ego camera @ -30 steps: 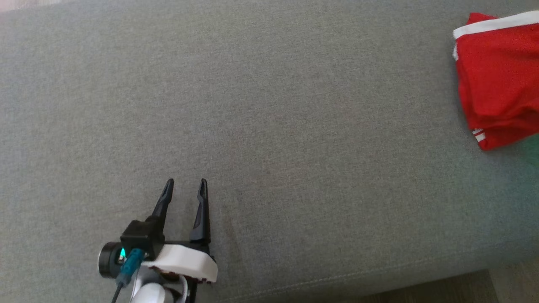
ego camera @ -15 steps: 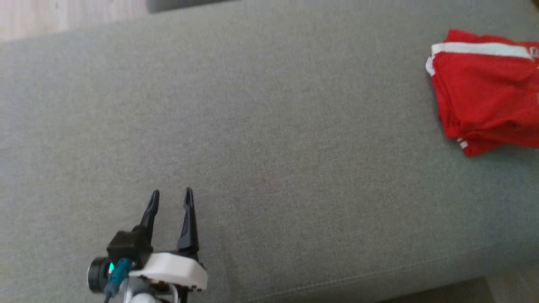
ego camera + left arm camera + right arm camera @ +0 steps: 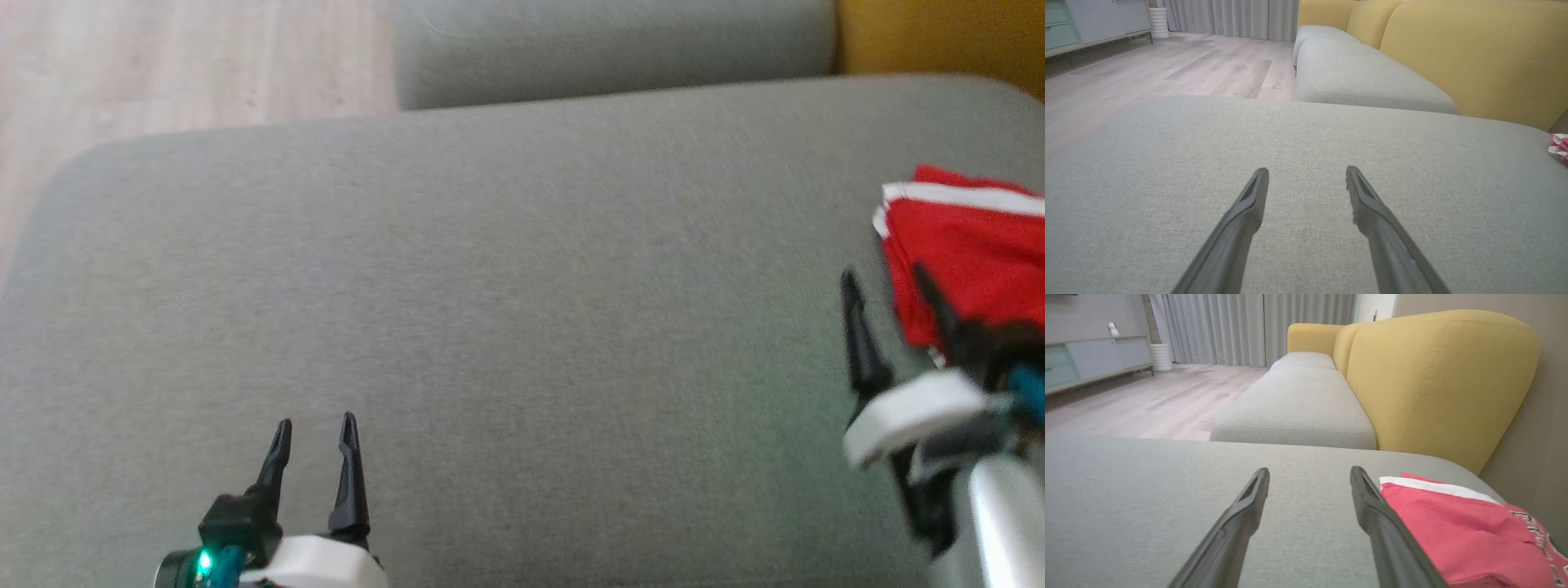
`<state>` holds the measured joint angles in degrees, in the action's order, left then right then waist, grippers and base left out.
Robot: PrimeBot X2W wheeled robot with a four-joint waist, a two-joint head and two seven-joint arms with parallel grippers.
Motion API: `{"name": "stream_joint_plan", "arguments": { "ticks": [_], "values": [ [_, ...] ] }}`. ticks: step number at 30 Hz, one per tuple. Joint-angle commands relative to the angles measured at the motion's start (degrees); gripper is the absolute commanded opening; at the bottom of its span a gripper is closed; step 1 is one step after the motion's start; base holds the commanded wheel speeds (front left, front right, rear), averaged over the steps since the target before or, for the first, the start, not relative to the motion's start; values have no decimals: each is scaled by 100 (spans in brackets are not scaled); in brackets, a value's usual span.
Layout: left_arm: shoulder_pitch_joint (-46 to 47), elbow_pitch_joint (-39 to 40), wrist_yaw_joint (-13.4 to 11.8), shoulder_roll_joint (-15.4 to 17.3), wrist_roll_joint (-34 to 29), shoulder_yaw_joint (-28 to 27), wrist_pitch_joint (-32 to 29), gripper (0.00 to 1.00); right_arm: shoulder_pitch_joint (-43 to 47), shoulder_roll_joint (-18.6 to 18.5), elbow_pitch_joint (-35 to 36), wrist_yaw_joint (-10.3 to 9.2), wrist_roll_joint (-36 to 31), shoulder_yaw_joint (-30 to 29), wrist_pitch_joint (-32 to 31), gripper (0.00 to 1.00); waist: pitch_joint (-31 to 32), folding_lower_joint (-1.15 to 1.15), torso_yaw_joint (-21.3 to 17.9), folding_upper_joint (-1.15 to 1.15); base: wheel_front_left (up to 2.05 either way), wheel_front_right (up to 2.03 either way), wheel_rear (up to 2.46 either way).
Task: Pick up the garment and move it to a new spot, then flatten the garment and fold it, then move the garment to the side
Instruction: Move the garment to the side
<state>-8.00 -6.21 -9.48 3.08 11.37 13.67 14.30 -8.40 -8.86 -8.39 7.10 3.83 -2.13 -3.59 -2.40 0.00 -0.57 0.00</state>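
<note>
1. The garment (image 3: 963, 245), red with a white band, lies folded in a compact stack at the right end of the grey sofa cushion (image 3: 522, 286), close to the yellow backrest (image 3: 1433, 375). Judging from that, the fold and the shift to the side look done. The step in hand is getting the right arm clear.
2. The right end effector (image 3: 886, 278) has its fingers spread wide with nothing between them, and it sits right at the stack's left edge. In the right wrist view one finger (image 3: 1392, 531) runs along the red cloth; whether it touches cannot be told.
3. The robot would do well to lift that end effector straight up before any sideways travel. That way a finger cannot snag the top layer and pull the fold open.
4. The fingers should be kept apart during the retreat, since closing near the edge risks pinching a loose layer.
5. The thin cloth will probably slide on itself, so a slow pull-off is safer than a quick one.
6. The left end effector (image 3: 317, 422), its fingers also apart and empty, is over bare cushion well apart from the garment. It needs no move beyond avoiding the right arm's path.
7. A last look from the head view should confirm that the stack's edges are square and that none hangs over the cushion's rim.
</note>
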Motion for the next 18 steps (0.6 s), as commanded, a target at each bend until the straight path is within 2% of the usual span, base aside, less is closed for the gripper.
{"name": "stream_joint_plan", "arguments": {
  "ticks": [1, 6, 10, 18],
  "values": [
    [104, 127, 47, -15, -59, -254, 70, 100, 69, 149, 330, 39, -20, 109, 234, 100, 244, 0, 256, 0, 0, 0, 0],
    [72, 77, 157, -16, -87, -366, 70, 100, 635, 439, 324, 39, -172, 294, 772, 100, 326, 0, 370, 0, 0, 0, 0],
    [66, 74, 337, -18, -111, -395, 70, 100, 1025, 577, -142, 39, -414, 335, 1460, 100, 398, 0, 382, 0, 0, 0, 0],
    [66, 24, 392, -19, -70, -379, 70, 100, 1130, 596, -785, 39, -198, 220, 1816, 100, 446, 0, 270, 0, 0, 0, 0]
  ]
}}
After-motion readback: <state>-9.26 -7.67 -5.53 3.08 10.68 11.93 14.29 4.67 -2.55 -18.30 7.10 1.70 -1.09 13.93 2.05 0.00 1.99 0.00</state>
